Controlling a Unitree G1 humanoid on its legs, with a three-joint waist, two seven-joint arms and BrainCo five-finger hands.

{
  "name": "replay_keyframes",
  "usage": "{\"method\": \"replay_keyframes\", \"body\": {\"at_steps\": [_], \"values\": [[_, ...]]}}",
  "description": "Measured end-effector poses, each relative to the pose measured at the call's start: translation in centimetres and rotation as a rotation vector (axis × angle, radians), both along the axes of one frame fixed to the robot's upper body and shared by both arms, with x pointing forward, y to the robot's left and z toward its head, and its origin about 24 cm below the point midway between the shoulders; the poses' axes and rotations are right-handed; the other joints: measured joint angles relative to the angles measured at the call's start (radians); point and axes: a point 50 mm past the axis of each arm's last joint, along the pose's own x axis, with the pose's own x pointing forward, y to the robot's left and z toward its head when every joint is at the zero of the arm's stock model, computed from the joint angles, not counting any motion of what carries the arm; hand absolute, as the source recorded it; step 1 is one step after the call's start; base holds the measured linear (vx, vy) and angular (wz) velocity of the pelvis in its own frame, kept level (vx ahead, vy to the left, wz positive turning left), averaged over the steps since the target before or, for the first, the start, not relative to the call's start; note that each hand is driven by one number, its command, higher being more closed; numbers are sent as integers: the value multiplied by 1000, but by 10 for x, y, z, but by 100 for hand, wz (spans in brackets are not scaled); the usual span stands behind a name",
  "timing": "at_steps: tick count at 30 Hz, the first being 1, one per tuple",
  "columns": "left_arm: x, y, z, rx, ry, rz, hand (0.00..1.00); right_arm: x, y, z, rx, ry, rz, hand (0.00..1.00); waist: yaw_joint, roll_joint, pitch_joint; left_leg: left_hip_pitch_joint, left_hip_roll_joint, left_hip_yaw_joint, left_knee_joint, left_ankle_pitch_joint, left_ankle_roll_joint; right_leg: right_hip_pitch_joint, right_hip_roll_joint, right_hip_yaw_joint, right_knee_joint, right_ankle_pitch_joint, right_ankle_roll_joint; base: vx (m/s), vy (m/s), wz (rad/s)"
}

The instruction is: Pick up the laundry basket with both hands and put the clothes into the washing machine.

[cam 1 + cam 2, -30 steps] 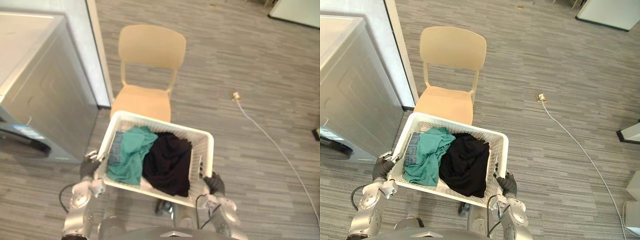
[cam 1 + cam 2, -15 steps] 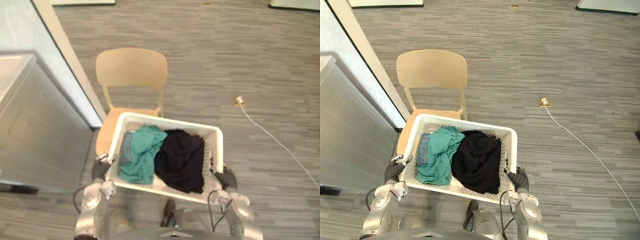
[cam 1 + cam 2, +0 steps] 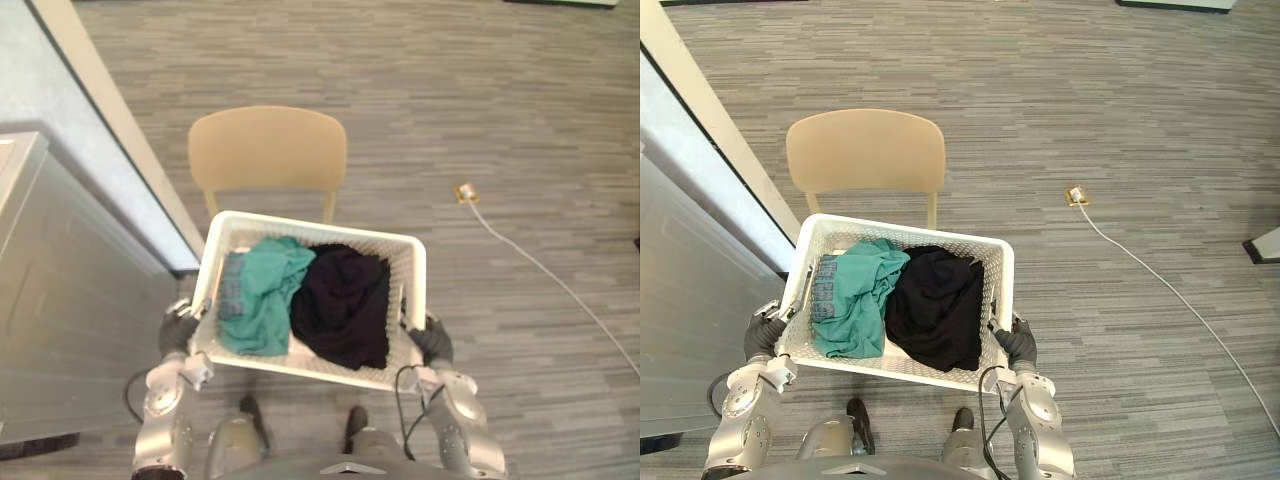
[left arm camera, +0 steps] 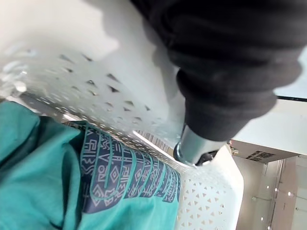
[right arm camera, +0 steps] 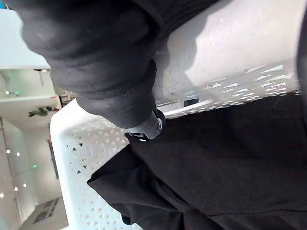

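I hold a white perforated laundry basket [image 3: 417, 285] in front of me, lifted off the floor. Inside lie a teal garment [image 3: 258, 295] with a patterned band on the left and a black garment [image 3: 340, 305] on the right. My left hand [image 3: 178, 332] grips the basket's left rim. My right hand [image 3: 432, 342] grips the right rim. In the left wrist view a finger [image 4: 192, 146] hooks over the rim [image 4: 72, 57] beside the teal cloth [image 4: 38, 182]. The right wrist view shows the same hold next to the black cloth [image 5: 216, 158].
A beige chair [image 3: 268, 150] stands just beyond the basket, its front facing me. The grey washing machine [image 3: 70, 300] stands at the left, against a pale wall edge [image 3: 110, 110]. A white cable [image 3: 540, 265] with a plug [image 3: 466, 192] lies on the floor to the right.
The whole picture has shifted, so the camera has moved. The basket stays in both hands and now covers the chair's seat; the washing machine sits further left in view.
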Motion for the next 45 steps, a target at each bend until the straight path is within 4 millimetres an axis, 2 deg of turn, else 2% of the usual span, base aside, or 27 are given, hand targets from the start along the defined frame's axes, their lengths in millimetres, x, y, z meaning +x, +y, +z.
{"method": "replay_keyframes", "body": {"at_steps": [3, 4, 6, 9, 11, 15, 21, 25, 28, 29, 31, 32, 36, 40, 45], "values": [[-2, 9, 4, 11, -12, 56, 100, 13, 10, 8, -15, -41, 49, 100, 11, -13, 8, -22, -19, 16, -35, 23, 9, -42, -17, 6, -2, 11, 17, -60, 36, -9], [-1, 15, 10, 22, -37, 86, 100, 20, 16, 14, -14, -66, 71, 100, 15, -26, 18, -44, -22, 15, -47, 33, 10, -69, -17, 6, -2, 19, 21, -112, 15, 0], [2, 17, 13, 26, -51, 103, 100, 26, 19, 19, -22, -89, 82, 100, 17, -37, 26, -65, -23, 11, -54, 45, 12, -89, -17, 2, -3, 25, 20, -93, 5, 7], [13, 22, 23, 26, -96, 144, 100, 44, 23, 35, -34, -157, 103, 100, 21, -59, 85, -110, -26, -9, -59, 67, 20, -122, -16, -19, -5, 40, 15, -69, 7, 17], [21, 24, 30, 28, -126, 159, 100, 54, 25, 41, -37, -180, 108, 100, 24, -63, 106, -152, -25, -18, -51, 77, 25, -150, -15, -32, -5, 49, 14, -78, 16, 20], [42, 29, 49, 26, -199, 194, 100, 89, 30, 62, -71, -237, 139, 100, 33, -56, 181, -218, -31, -32, -49, 100, 40, -186, -13, -50, -45, 90, 14, -75, 36, 11], [76, 33, 74, 27, -266, 191, 100, 124, 33, 90, -74, -291, 122, 100, 47, -56, 233, -259, -41, -25, -105, 149, 43, -238, -10, -48, -87, 136, 6, -31, 17, 0], [87, 31, 84, 28, -298, 180, 100, 132, 32, 100, -81, -308, 96, 100, 43, -56, 254, -278, -41, -13, -104, 150, 44, -256, -8, -28, -108, 156, 5, -7, 12, -11], [97, 25, 89, 39, -298, 157, 100, 137, 27, 99, -84, -289, 74, 100, 43, -55, 269, -279, -38, -9, -104, 150, 44, -259, -3, -23, -113, 162, -1, 5, -4, -5], [101, 25, 90, 39, -295, 155, 0, 140, 26, 100, -90, -283, 70, 100, 44, -56, 270, -286, -35, -5, -104, 150, 44, -270, 0, -21, -113, 165, -5, 3, -9, -14], [105, 24, 91, 38, -292, 154, 0, 143, 26, 102, -93, -280, 64, 100, 46, -56, 272, -295, -30, 6, -102, 150, 44, -286, 3, -8, -113, 171, -9, -1, -13, -17], [107, 24, 92, 35, -288, 160, 0, 145, 27, 104, -95, -278, 60, 0, 46, -55, 279, -296, -29, 12, -100, 150, 44, -288, 4, 1, -116, 175, -7, -3, -14, -16], [110, 26, 96, 41, -291, 169, 0, 148, 24, 102, -90, -260, 44, 0, 41, -56, 283, -296, -23, 17, -98, 150, 44, -290, 9, 8, -118, 178, -10, -1, -15, -7], [113, 25, 94, 40, -282, 166, 0, 155, 29, 118, -59, -309, 50, 0, 41, -55, 283, -296, -21, 37, -97, 150, 44, -304, 8, 28, -118, 189, -13, -26, -11, -15], [115, 23, 96, 34, -289, 163, 0, 156, 33, 122, -15, -335, 50, 0, 41, -55, 283, -296, -12, 40, -97, 148, 34, -308, 15, 28, -115, 187, -16, -25, -15, -4]]}}
